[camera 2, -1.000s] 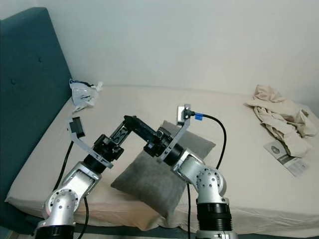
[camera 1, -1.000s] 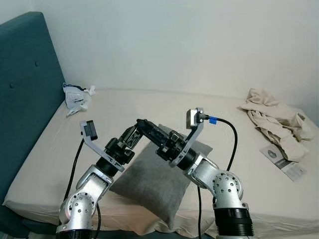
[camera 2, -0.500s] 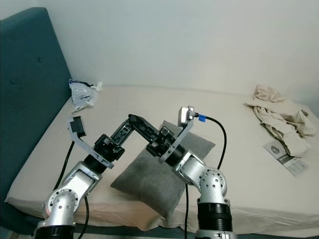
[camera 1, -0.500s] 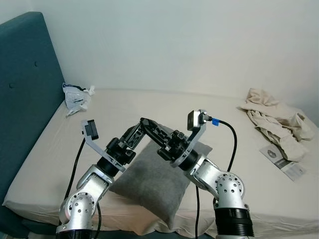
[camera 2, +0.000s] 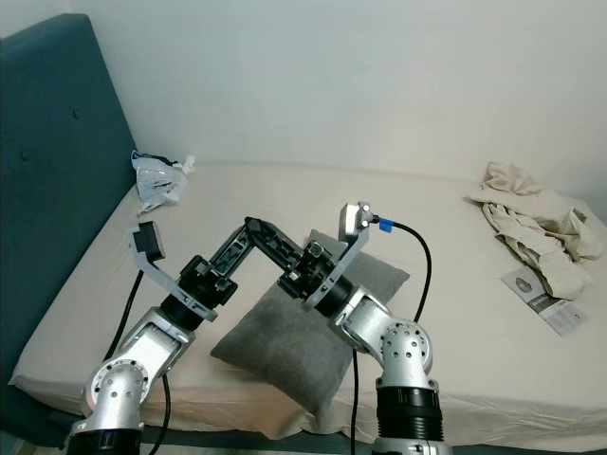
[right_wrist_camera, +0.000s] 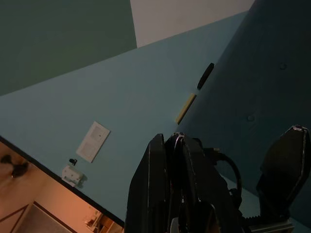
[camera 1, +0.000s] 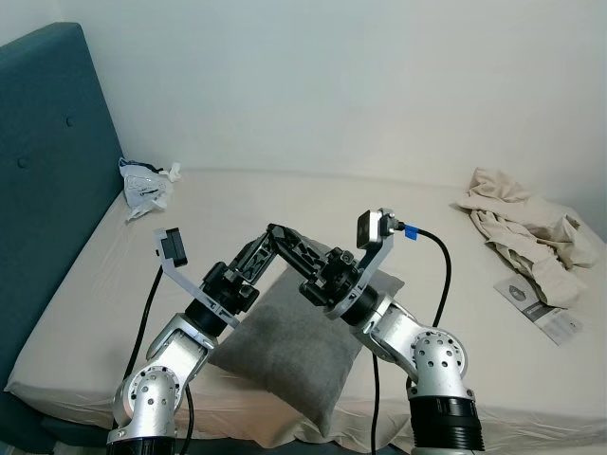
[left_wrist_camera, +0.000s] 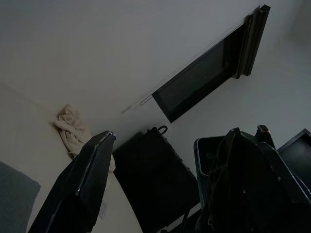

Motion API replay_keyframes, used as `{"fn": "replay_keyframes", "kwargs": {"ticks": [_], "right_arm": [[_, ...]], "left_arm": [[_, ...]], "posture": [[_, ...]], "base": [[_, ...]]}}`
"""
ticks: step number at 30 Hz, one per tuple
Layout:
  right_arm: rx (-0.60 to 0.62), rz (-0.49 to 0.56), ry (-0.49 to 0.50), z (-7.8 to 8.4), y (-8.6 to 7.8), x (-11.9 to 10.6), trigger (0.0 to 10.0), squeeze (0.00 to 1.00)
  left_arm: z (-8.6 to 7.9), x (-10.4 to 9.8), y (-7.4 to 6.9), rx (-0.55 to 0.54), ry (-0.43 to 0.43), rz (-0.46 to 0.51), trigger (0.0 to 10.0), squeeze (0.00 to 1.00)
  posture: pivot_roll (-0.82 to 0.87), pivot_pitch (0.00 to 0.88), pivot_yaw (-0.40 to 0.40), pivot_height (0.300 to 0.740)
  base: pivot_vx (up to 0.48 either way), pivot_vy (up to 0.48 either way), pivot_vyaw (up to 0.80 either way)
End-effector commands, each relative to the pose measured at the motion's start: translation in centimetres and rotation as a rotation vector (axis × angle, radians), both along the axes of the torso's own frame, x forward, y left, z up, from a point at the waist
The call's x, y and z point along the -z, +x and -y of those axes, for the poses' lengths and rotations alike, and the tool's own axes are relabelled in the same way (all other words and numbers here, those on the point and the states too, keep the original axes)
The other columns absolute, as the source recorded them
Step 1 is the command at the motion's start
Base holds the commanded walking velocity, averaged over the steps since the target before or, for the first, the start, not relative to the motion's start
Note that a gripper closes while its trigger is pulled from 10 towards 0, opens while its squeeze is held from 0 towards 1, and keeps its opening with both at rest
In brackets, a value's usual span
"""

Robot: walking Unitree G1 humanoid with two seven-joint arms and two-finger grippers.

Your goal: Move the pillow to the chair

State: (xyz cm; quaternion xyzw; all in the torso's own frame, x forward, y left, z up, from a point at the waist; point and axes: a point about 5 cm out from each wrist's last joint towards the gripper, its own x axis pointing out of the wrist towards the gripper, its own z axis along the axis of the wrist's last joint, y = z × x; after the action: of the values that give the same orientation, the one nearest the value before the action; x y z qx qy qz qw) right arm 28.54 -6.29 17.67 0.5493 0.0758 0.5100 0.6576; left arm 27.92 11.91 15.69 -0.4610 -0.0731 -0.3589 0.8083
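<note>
The grey pillow (camera 1: 285, 343) lies flat on the bed (camera 1: 237, 204) near its front edge. Both arms are raised over the pillow's far half, clear of it. My left gripper (camera 1: 269, 235) reaches up from the left and is open, its two fingers wide apart in the left wrist view (left_wrist_camera: 172, 133). My right gripper (camera 1: 286, 241) reaches in from the right and meets the left one at the tips. It is open too, and in the right wrist view (right_wrist_camera: 227, 134) the left gripper's fingers stand between its own. Neither holds anything.
A teal headboard (camera 1: 47, 171) stands at the left end of the bed. A white plastic bag (camera 1: 144, 185) lies in the far left corner, with crumpled beige clothes (camera 1: 526, 227) and a leaflet (camera 1: 542, 309) at the right. The white wall runs behind.
Both grippers have stayed almost still above the pillow and their tips still meet. The pillow has not moved.
</note>
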Motion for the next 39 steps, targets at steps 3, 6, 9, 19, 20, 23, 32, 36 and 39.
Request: {"fn": "replay_keyframes", "kwargs": {"ticks": [3,6,9,19,20,23,32,36,39], "right_arm": [[0.002,0.008,-0.046,-0.23,-0.14,0.02,10.0,0.00],[0.004,0.014,-0.060,-0.29,-0.16,0.05,10.0,1.00],[-0.002,0.019,-0.061,-0.35,-0.24,0.02,10.0,1.00],[-0.010,0.028,-0.061,-0.42,-0.39,-0.05,10.0,1.00],[-0.010,0.029,-0.064,-0.45,-0.40,-0.04,10.0,1.00],[0.001,0.023,-0.091,-0.56,-0.29,0.21,10.0,0.84],[-0.002,0.020,-0.084,-0.61,-0.33,0.25,10.0,0.00],[-0.009,0.017,-0.068,-0.60,-0.38,0.23,3.2,0.00],[-0.010,0.019,-0.060,-0.50,-0.40,0.17,0.0,0.00]], "left_arm": [[0.52,0.05,-0.20,0.028,0.032,0.002,10.0,0.00],[0.52,0.04,-0.17,0.031,0.034,0.001,10.0,0.00],[0.51,0.03,-0.14,0.031,0.037,0.002,10.0,0.00],[0.26,-0.07,0.12,0.008,0.038,0.000,10.0,0.00],[0.24,-0.08,0.17,0.004,0.038,-0.001,10.0,0.00],[0.34,-0.22,0.27,0.009,0.040,0.003,10.0,0.00],[0.68,-0.26,0.34,0.026,0.048,-0.001,10.0,0.00],[0.71,-0.29,0.34,0.031,0.048,0.000,10.0,0.00],[0.73,-0.31,0.33,0.034,0.048,0.001,10.0,0.00]], "posture": [[-0.03,0.031,-0.085,0.740],[-0.03,0.033,-0.085,0.740],[-0.03,0.035,-0.085,0.740],[-0.03,0.038,-0.079,0.740],[-0.03,0.038,-0.079,0.740],[-0.03,0.039,-0.075,0.740],[-0.03,0.050,-0.071,0.740],[-0.03,0.050,-0.070,0.740],[-0.03,0.050,-0.070,0.740]], "base": [[0.000,0.000,0.00],[0.000,0.000,0.00],[0.000,0.000,0.00],[0.000,0.000,0.00],[0.000,0.000,0.00],[0.000,0.000,0.00],[0.000,0.000,0.00],[0.000,0.000,0.00],[0.000,0.000,0.00]]}}
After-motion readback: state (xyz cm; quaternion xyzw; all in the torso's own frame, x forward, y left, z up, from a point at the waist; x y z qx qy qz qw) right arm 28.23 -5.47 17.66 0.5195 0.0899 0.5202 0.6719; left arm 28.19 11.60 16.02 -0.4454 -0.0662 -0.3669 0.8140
